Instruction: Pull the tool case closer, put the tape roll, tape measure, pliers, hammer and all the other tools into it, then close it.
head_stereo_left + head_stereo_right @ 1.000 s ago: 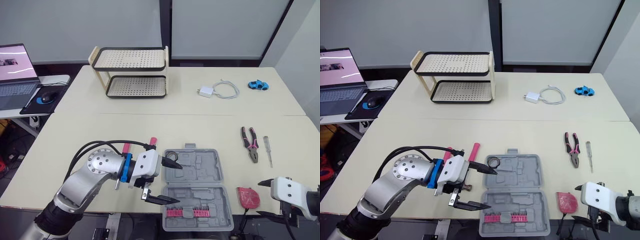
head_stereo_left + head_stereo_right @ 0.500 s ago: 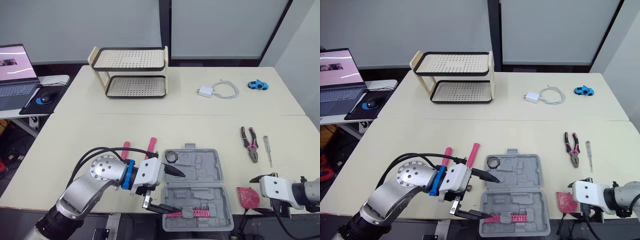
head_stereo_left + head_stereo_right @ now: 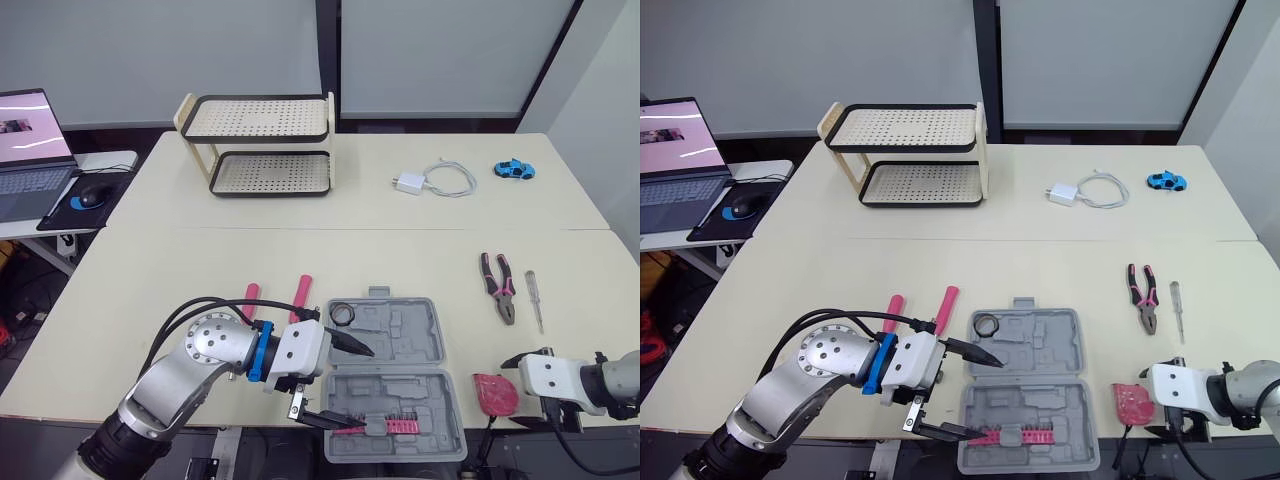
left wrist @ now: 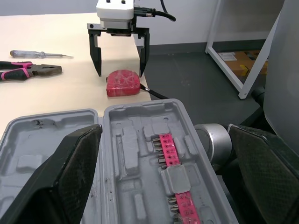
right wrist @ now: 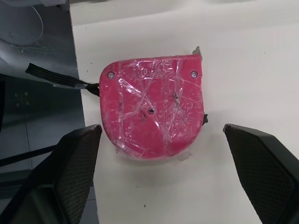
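Left wrist view: tool case [image 4: 117, 140] lies open at the table's near edge, with a pink bit strip [image 3: 385, 426] in its near half and the tape roll [image 3: 343, 314] in the far half. Left gripper [image 3: 357, 389] is spread wide at the case's left side. Right gripper [image 4: 119, 70] is open over the tape measure [image 5: 152, 105]. Pliers [image 3: 499, 286] lie farther back.

I see a grey tool case [image 3: 395, 375] with a pink bit strip [image 3: 390, 427] at its six o'clock edge. The tape measure [image 5: 152, 105] is red, the pliers [image 3: 505, 298] pink-and-black handled. At eleven o'clock the rack [image 3: 258, 118] carries black-rimmed, dot-perforated cream trays; at two o'clock sits a blue toy car [image 3: 512, 169].
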